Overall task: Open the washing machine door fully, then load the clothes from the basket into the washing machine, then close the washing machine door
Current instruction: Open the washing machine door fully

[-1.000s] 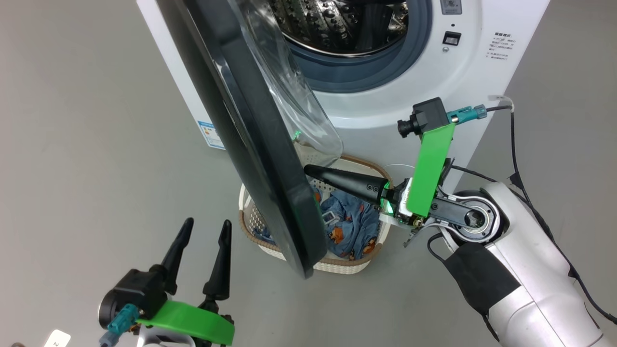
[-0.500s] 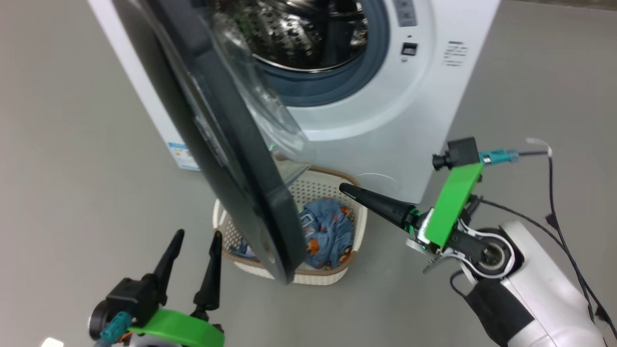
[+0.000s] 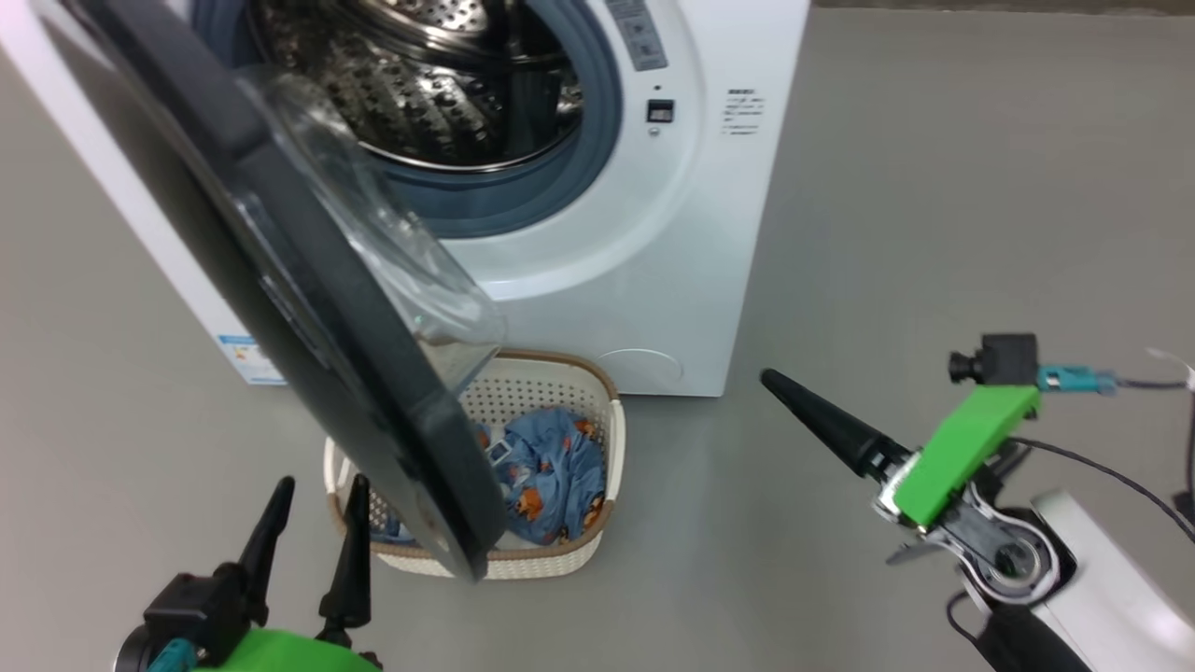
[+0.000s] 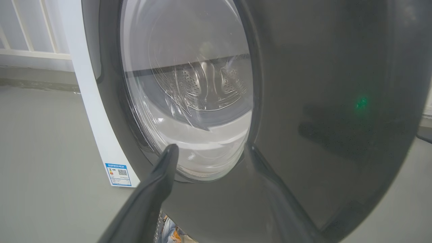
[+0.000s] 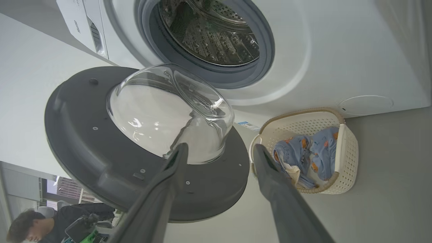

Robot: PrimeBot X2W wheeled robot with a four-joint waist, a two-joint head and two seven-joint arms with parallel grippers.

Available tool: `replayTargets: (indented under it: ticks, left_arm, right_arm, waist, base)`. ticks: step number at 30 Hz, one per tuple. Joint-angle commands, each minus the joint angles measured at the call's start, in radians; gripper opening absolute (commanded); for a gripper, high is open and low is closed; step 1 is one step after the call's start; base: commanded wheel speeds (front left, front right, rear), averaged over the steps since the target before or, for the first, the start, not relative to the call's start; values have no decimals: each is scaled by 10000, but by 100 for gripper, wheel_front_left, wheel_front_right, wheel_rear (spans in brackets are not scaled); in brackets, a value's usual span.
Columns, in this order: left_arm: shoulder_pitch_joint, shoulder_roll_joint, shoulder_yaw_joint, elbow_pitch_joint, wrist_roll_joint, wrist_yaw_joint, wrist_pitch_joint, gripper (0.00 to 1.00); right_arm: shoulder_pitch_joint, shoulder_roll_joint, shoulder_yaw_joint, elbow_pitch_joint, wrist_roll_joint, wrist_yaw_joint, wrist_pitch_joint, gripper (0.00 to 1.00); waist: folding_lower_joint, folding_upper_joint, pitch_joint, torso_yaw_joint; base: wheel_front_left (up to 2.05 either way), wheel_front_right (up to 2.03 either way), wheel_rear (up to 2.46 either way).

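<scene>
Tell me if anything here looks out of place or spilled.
Nothing is spilled or damaged. The one awkward thing: the washing machine door hangs over the basket, hiding part of the clothes in the head view.

Basket (image 3: 560, 558) on floor (image 3: 934, 233) before washing machine (image 3: 653, 280), clothes (image 3: 546, 467) inside; washing machine door (image 3: 308, 308) swung out left.

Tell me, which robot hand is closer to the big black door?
The left hand, low in the head view beside the bottom edge of the washing machine door. The right hand is far off, over the floor.
</scene>
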Motion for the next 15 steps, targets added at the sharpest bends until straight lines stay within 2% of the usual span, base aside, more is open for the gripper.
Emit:
replayTargets:
  ticks: [1, 6, 15]
  left_arm:
    - [-22, 173, 419, -291, -46, -25, -65, 100]
    - [178, 175, 576, -338, -27, -25, -65, 100]
    - [327, 103, 875, -482, -74, -25, -65, 100]
  right_arm:
    - [198, -207, 188, -313, -280, 16, -365, 100]
    - [787, -760, 280, -376, -268, 16, -1565, 100]
    - [1631, -1319, -8, -309, -71, 16, -3819, 100]
  waist:
    - [-1, 0, -117, -242]
    - [-1, 0, -249, -410]
    - [-1, 0, -258, -562]
  base:
    - [0, 0, 0]
    - [0, 0, 0]
    - [0, 0, 0]
